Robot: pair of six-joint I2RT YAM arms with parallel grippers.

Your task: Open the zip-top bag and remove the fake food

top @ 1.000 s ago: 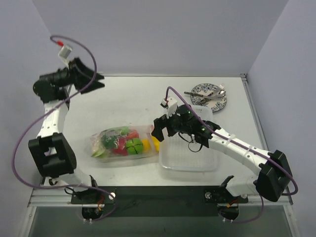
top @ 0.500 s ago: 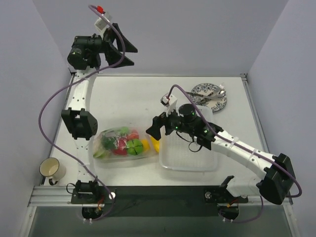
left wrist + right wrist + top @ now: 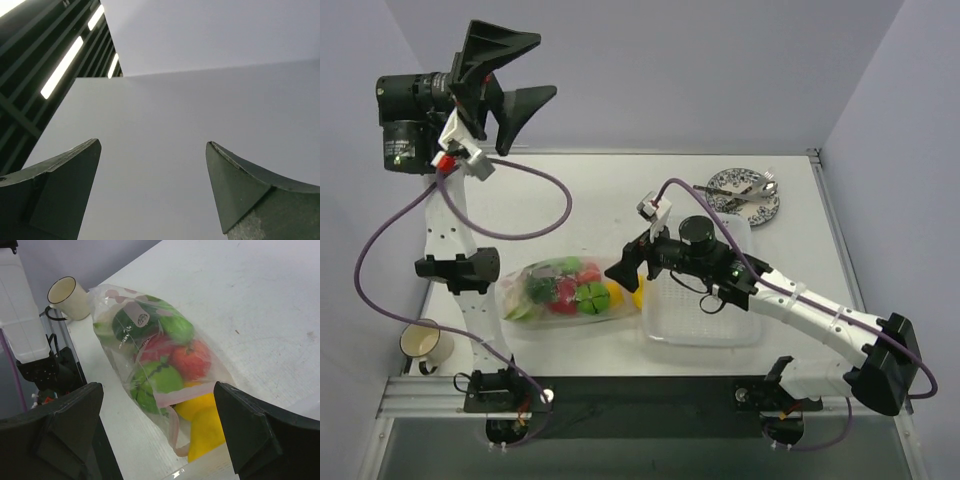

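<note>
The zip-top bag (image 3: pixel 563 291) lies on the table, its mouth to the right. It holds green, red and yellow fake food (image 3: pixel 578 290). In the right wrist view the bag (image 3: pixel 131 315) has its pink zip strip (image 3: pixel 200 396) parted, and a yellow piece (image 3: pixel 209 434) pokes out of the mouth. My right gripper (image 3: pixel 626 283) is open and empty. It hovers high above the bag's mouth, one finger to each side (image 3: pixel 157 390). My left gripper (image 3: pixel 542 68) is open and empty, raised high at the far left. Its wrist view (image 3: pixel 152 145) shows wall and overhead lights.
A white mesh tray (image 3: pixel 705 335) sits right of the bag, under my right arm. A blue-patterned plate with cutlery (image 3: pixel 745 195) is at the back right. A cream cup (image 3: pixel 420 342) stands at the near left edge and also shows in the right wrist view (image 3: pixel 67 297).
My left arm has swung up and away from the table, its open gripper now high at the far left. My right gripper has moved a little left, closer over the bag's mouth.
</note>
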